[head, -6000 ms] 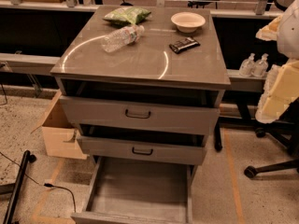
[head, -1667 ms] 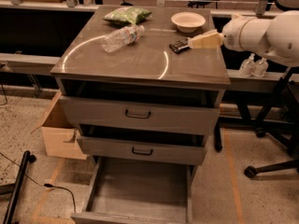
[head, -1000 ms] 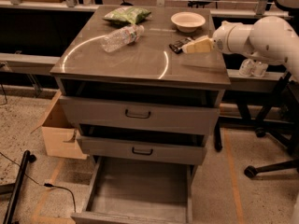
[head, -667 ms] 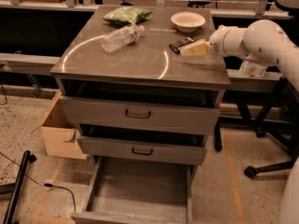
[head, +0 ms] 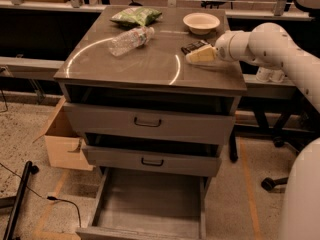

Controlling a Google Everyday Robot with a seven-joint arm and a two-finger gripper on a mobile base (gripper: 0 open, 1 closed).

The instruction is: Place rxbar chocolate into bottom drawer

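Note:
The rxbar chocolate [head: 193,47], a small dark flat bar, lies on the cabinet top [head: 150,66] toward the right, in front of the white bowl. My gripper [head: 198,57], with pale yellowish fingers, reaches in from the right and sits just in front of and partly over the bar's near end. The bottom drawer [head: 150,204] is pulled out at floor level, its plain grey floor bare.
A green snack bag [head: 136,16], a lying clear plastic bottle [head: 130,40] and a white bowl [head: 201,22] are on the top. Two upper drawers stand slightly ajar. A cardboard box [head: 62,141] stands left of the cabinet. A chair base [head: 272,181] is at right.
My arm has come in from the right and moved left and down across the cabinet top until the gripper is at the bar. The bar has not visibly moved.

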